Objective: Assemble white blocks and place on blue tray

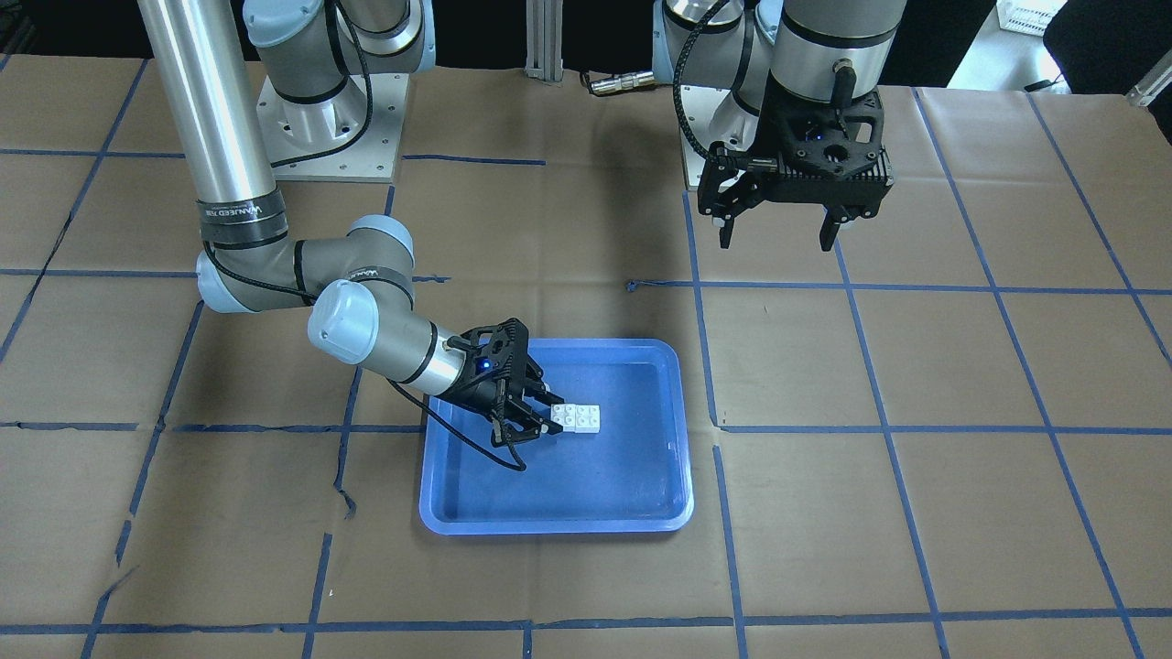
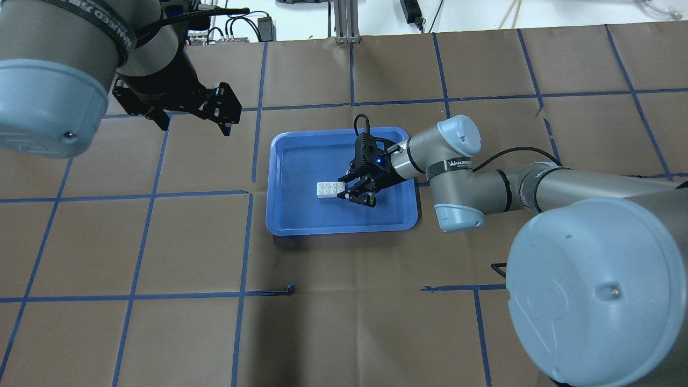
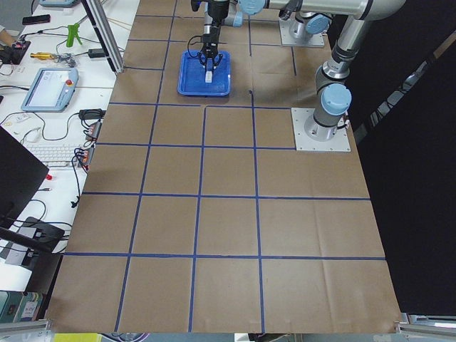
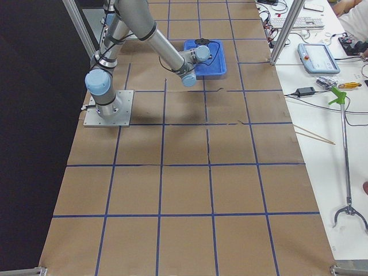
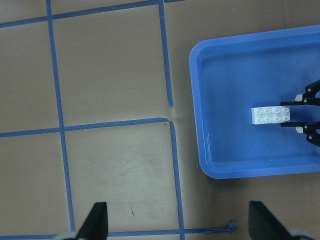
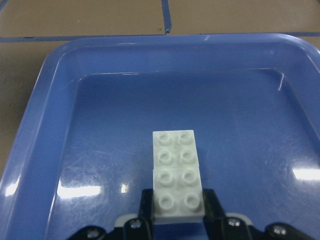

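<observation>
– Right gripper [image 2: 346,189] is low inside the blue tray [image 2: 344,230], and its jaws are closed narrow on the near end of the white blocks [image 6: 176,170]. From the wrist view I see both fingers [image 6: 211,206] touching the sides of the near block.
– And the blocks, are they down on the tray?
– I think yes. They lie end to end in one line and seem to rest on the tray floor, about in its middle. Whether they are really locked together, I cannot tell.
– So which step is this?
– The placing, I judge, almost at its end. Next I must open the jaws only a little, then lift straight up, so that no finger drags the blocks.
– And the left gripper?
– Left gripper [image 1: 778,240] hangs wide open and empty above the counter [image 2: 161,242], well apart from the tray.
</observation>
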Available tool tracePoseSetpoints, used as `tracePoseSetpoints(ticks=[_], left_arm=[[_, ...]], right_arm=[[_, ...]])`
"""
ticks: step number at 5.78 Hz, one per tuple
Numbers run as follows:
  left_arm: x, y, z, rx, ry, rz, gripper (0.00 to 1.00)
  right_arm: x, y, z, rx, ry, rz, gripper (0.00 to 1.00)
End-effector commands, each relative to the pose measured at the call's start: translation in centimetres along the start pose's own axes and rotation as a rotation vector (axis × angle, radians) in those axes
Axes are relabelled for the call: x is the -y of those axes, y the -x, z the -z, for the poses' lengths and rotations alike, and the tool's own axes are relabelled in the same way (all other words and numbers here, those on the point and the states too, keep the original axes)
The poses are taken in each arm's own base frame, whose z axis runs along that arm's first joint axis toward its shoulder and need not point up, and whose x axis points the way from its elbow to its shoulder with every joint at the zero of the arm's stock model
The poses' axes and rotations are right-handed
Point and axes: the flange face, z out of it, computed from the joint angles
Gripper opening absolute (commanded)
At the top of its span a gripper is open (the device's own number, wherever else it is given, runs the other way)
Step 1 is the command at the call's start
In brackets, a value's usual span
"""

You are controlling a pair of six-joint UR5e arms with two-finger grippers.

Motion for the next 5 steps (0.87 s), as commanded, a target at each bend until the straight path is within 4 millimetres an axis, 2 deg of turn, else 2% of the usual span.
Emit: tracePoseSetpoints(ticks=[1, 2, 5], left_arm=[[-0.11, 0.1, 0.14, 0.009, -0.001, -0.001, 1.0], [-0.11, 0.08, 0.08, 0.007, -0.001, -0.001, 1.0], [-0.05, 0.09, 0.14, 0.007, -0.007, -0.001, 1.0]], right_arm=[[-0.02, 0.01, -0.04, 0.002, -0.002, -0.002, 0.32], [-0.01, 0.02, -0.04, 0.002, -0.003, -0.003, 0.4], [0.01, 0.03, -0.05, 0.004, -0.006, -0.004, 0.5]])
